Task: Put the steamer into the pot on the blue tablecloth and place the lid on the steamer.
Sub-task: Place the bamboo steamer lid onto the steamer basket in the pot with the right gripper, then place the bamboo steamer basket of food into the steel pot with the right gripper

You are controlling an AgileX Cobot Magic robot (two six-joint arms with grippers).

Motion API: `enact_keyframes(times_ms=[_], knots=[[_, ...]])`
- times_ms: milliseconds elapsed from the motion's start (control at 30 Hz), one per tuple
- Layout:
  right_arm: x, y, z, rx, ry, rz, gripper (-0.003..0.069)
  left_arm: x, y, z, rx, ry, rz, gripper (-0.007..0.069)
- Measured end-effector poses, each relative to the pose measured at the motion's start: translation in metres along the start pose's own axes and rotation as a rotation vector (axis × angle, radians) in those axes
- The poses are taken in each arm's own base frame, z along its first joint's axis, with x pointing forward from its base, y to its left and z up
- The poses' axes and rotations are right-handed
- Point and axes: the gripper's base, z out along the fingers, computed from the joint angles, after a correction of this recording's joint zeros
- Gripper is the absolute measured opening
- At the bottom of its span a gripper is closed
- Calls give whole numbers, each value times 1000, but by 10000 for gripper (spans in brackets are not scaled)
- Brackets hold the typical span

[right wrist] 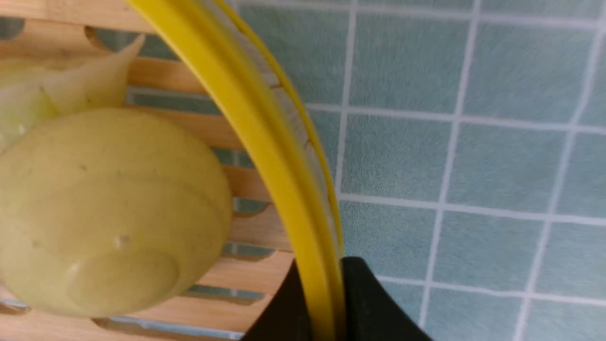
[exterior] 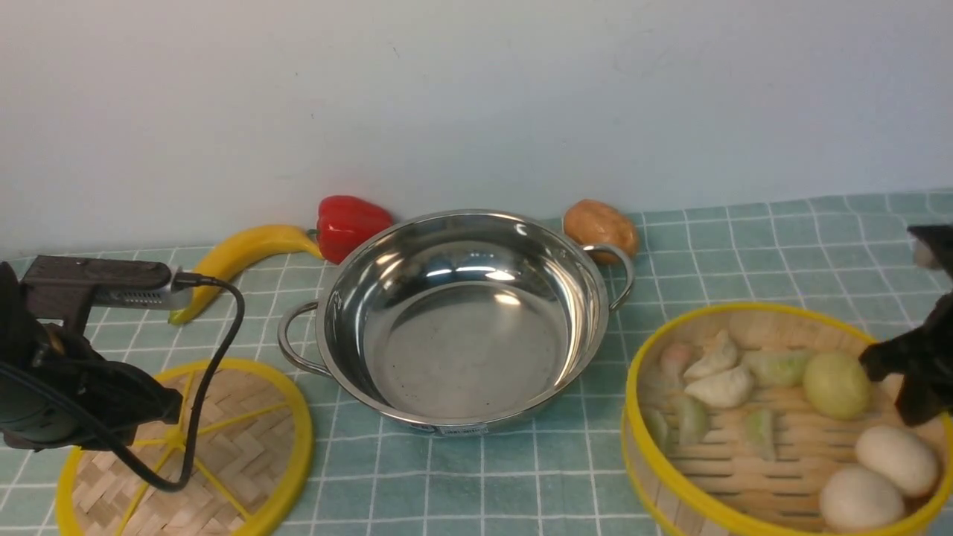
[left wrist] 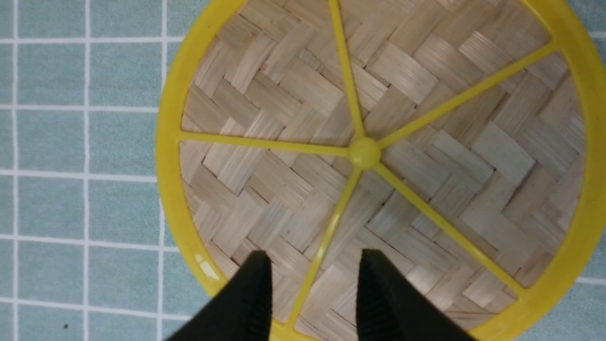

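The steamer (exterior: 767, 307), a bamboo basket with a yellow rim, is being lifted off the blue tablecloth at the right and holds food. My right gripper (right wrist: 325, 265) is shut on the steamer's rim (right wrist: 255, 123), one finger inside the wall and one outside. It shows as a dark shape (exterior: 875, 361) at the basket's far right side. The shiny pot (exterior: 461, 350) stands empty in the middle. The lid (exterior: 223, 439) lies flat at the left. My left gripper (left wrist: 312, 258) hovers open over the lid (left wrist: 426, 94), its fingers either side of a yellow spoke.
Dumplings (exterior: 718, 387), a yellow-green bun (exterior: 835, 385) and two white buns (exterior: 897, 458) lie in the steamer. Behind the pot are a banana (exterior: 238, 257), a red pepper (exterior: 350, 223) and a brown lump (exterior: 599, 227), close to the wall.
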Motion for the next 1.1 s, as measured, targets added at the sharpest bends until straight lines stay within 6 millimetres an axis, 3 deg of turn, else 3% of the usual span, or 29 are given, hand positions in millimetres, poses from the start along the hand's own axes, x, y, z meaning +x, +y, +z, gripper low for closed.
enact_keyframes(times_ms=[33, 100, 200, 367, 467, 600, 633, 667, 733, 767, 800, 867, 900, 1100], knots=[[1, 0, 0, 0, 7, 0, 66, 0, 0, 0, 0, 0, 0, 243], [-5, 3, -30, -5, -24, -10, 66, 0, 0, 0, 0, -1, 0, 243], [-16, 7, -55, -20, -74, -17, 66, 0, 0, 0, 0, -2, 0, 243], [-36, 22, -83, -47, -182, -47, 66, 0, 0, 0, 0, -4, 0, 243], [-62, 56, -95, -88, -247, -102, 66, -2, 0, 0, 2, -18, 0, 243], [-97, 105, -81, -141, -258, -169, 66, -2, 0, 0, 3, -27, 0, 243], [-97, 107, -84, -144, -269, -175, 66, -2, 0, 0, 3, -27, 0, 243], [-111, 128, -72, -160, -270, -198, 66, -2, 0, 0, 3, -27, 0, 243], [-122, 143, -58, -169, -261, -211, 66, -2, 0, 0, 3, -27, 0, 243], [-133, 163, -47, -184, -270, -234, 66, -2, 0, 0, 3, -27, 0, 243], [-134, 164, -45, -184, -270, -234, 66, -2, 0, 0, 3, -27, 0, 243], [-144, 189, -22, -199, -262, -270, 66, -2, 0, 0, 3, -27, 0, 243], [-145, 191, -20, -200, -261, -272, 66, -2, 0, 0, 3, -27, 0, 243], [-155, 221, 35, -202, -209, -305, 66, -2, 0, 0, 3, -27, 0, 243]])
